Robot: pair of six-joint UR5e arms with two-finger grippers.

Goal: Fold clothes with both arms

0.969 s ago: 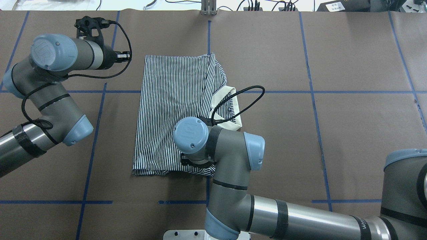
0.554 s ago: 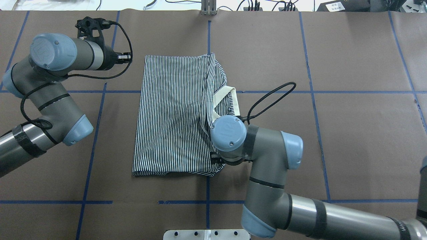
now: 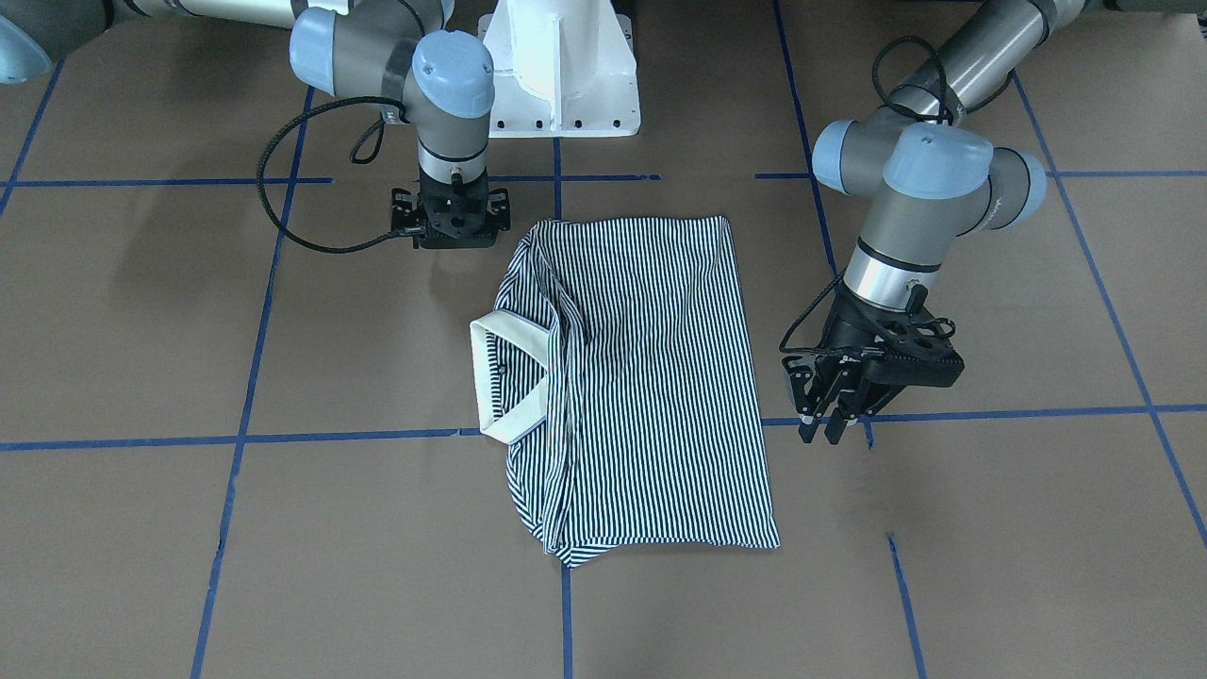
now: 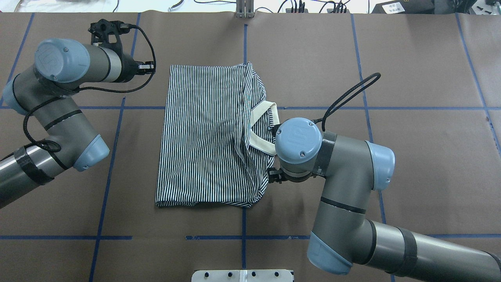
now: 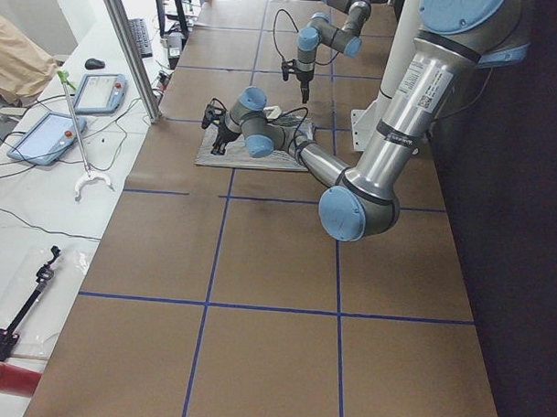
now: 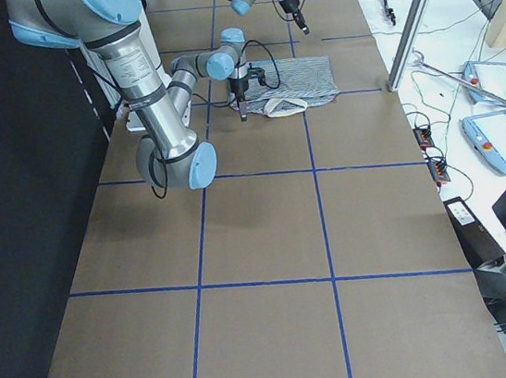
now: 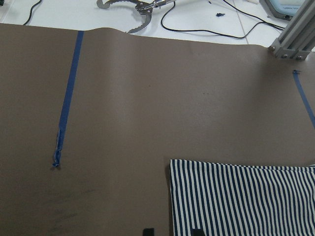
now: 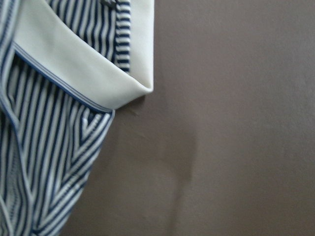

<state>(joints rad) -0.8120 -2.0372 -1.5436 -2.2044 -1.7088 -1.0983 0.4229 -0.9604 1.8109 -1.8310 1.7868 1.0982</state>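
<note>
The striped polo shirt (image 4: 203, 133) lies folded into a rectangle in the middle of the table, also seen in the front view (image 3: 660, 377). Its cream collar (image 4: 264, 125) sticks out at its right edge. My right gripper (image 3: 453, 236) points straight down just off the shirt's near right corner, mostly hidden under its wrist in the overhead view (image 4: 274, 175). I cannot tell how its jaws stand. Its wrist view shows the collar (image 8: 98, 64) and bare table. My left gripper (image 3: 822, 432) hovers beside the shirt's far left corner, fingers slightly apart, empty; the corner (image 7: 236, 196) shows in its wrist view.
The brown table cover has blue tape lines (image 4: 109, 168). The white pedestal base (image 3: 556, 66) stands at the robot's edge. A metal post (image 4: 244, 9) and cables sit at the far edge. Tablets (image 5: 71, 110) lie on a side bench.
My right arm has swung to the right, from over the shirt's near right part to just off its right edge. The hem there now bulges outward. The left arm has not moved.
</note>
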